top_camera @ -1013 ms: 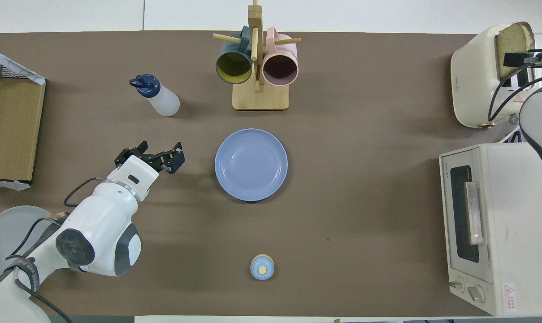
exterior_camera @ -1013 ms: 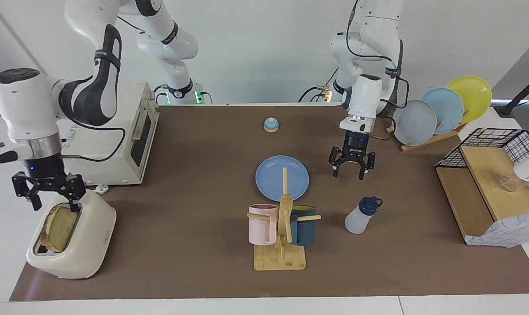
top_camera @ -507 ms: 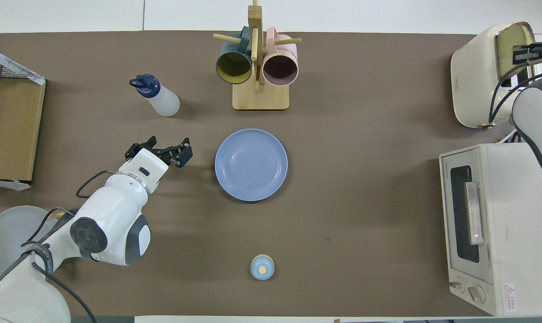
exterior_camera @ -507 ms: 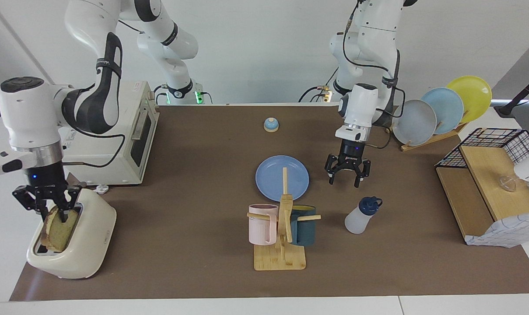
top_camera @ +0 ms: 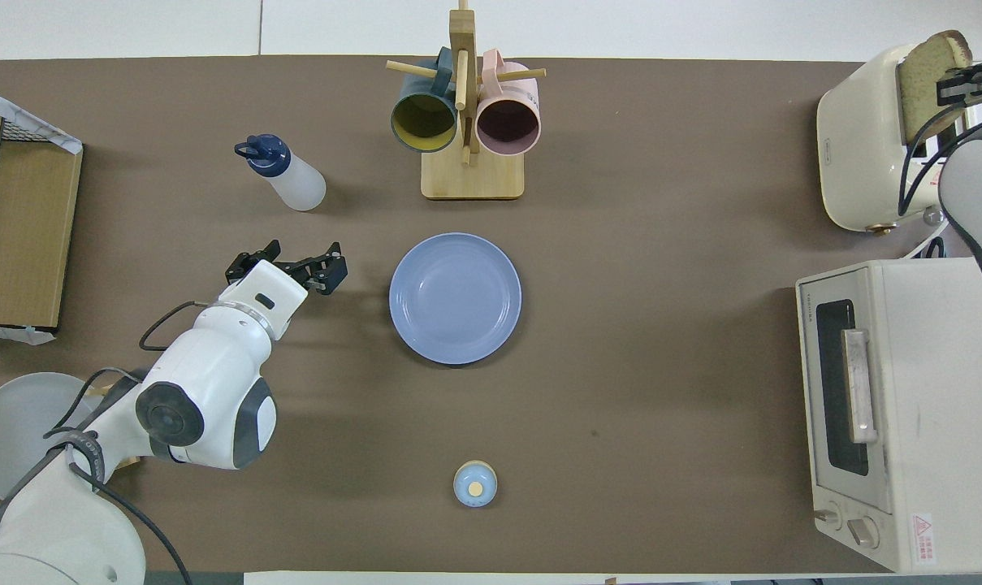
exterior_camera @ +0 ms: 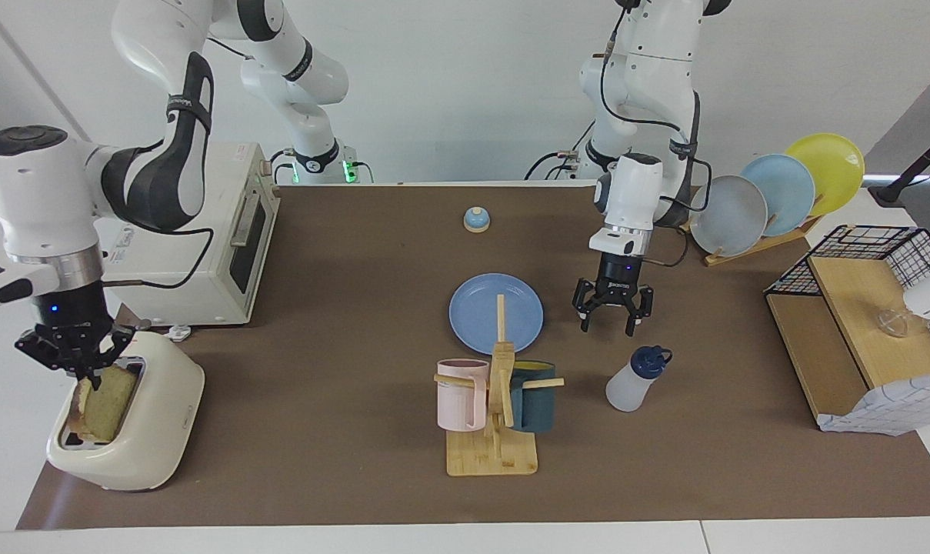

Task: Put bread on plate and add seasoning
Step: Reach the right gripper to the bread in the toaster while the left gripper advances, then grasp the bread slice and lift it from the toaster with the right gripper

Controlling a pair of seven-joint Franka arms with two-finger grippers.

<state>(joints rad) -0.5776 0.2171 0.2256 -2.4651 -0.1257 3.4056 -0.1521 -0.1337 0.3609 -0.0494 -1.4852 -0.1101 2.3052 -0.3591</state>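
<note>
Brown matting covers the whole tabletop, with white wall at the robots' end.

Facing view: the right gripper [exterior_camera: 75,368] is down on the top edge of the bread [exterior_camera: 105,402], fingers pinched shut on the crust — the slice stands upright in the slot of the cream toaster [exterior_camera: 153,431] at the right arm's end of the table, just beside the white toaster oven [exterior_camera: 211,246]. The left gripper [exterior_camera: 612,315] hangs over bare mat with its fingers spread wide and nothing between them; it is beside the plate [exterior_camera: 476,308] and short of the seasoning [exterior_camera: 632,381]. The plate lies flat and bare mid-table, the mug stand [exterior_camera: 495,431] just beside it and farther from the robots. The bell [exterior_camera: 476,220] sits nearer the robots.

Overhead view: the bread [top_camera: 923,89] pokes up out of the toaster [top_camera: 856,146], with the right gripper [top_camera: 963,80] clamped on its upper edge. The left gripper [top_camera: 289,268] shows open between the plate [top_camera: 426,317] and the seasoning [top_camera: 283,172], apart from both. Nothing lies on the plate.

We judge the step in hand to be the first one: taking the bread from the toaster — grip made, slice not yet lifted. Next move calls for a straight vertical pull so the slice clears the slot without tipping the toaster, then a carry across to the plate. The left arm looks staged for the bottle, which stands upright and untouched.
</note>
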